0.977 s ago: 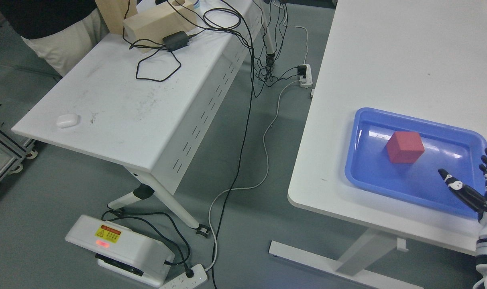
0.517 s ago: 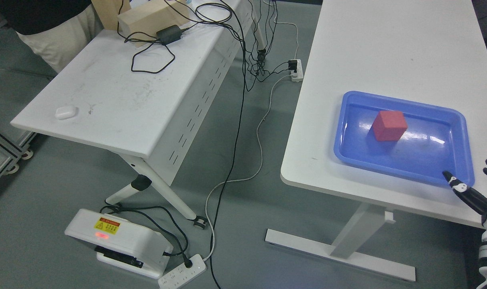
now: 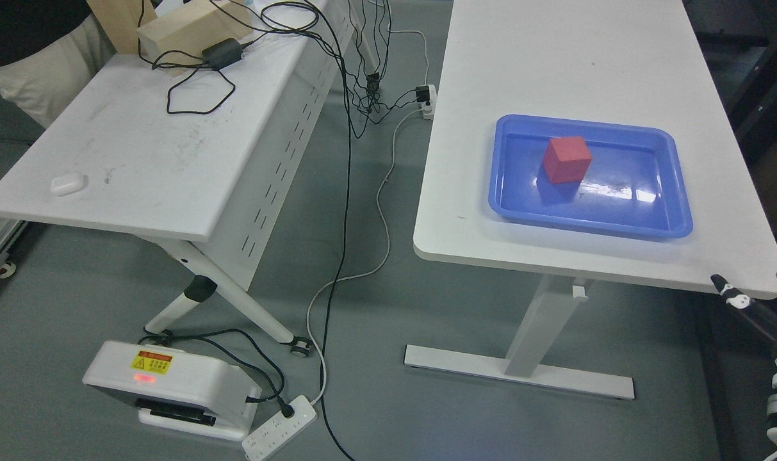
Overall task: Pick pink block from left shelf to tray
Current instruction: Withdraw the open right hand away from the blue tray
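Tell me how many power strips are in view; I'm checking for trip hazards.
2. One power strip lies on the floor at bottom left beside the white box; another lies between the tables. Others may be hidden.

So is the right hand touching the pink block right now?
Apart. The head view shows the right hand off the table's near corner, with bare blue tray between it and the pink block.

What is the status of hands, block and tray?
Right hand open, empty, off the white table corner. Left hand unseen. Red-pink cube sits inside blue plastic tray. Nothing obstructing.
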